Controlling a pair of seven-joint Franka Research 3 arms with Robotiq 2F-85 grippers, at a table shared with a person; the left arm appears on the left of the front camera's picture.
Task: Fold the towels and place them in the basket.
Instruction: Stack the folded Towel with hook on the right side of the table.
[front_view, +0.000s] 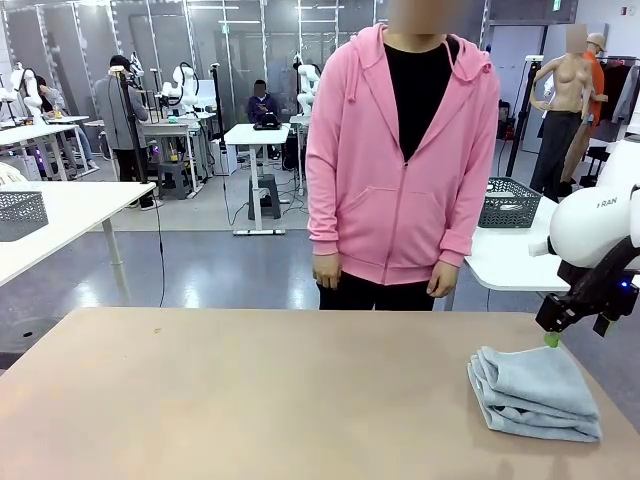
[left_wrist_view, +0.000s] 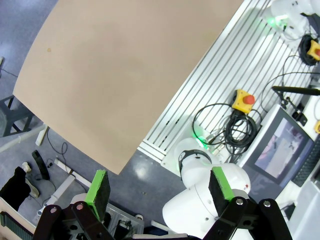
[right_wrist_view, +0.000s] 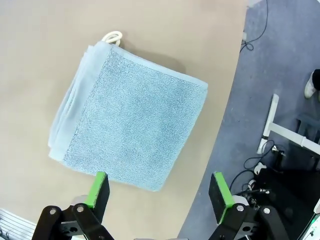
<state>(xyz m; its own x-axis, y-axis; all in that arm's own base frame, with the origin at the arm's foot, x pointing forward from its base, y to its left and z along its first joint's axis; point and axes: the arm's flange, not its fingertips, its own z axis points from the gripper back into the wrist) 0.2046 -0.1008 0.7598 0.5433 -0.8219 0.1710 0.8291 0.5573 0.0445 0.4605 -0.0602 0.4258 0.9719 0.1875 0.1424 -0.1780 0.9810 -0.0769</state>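
My right end effector (right_wrist_view: 159, 192) hangs spread and empty over the folded towels (right_wrist_view: 130, 116), stacked near the counter (front_view: 250, 400) edge on my right. I should descend squarely, pinch all layers, lifting slowly. My left end effector (left_wrist_view: 160, 190) is spread too.

Folded towels (front_view: 535, 394) under right gripper (front_view: 551, 340)

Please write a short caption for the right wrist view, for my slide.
Open right gripper hovering above a folded light grey-blue terry towel near the corner of the tan table.
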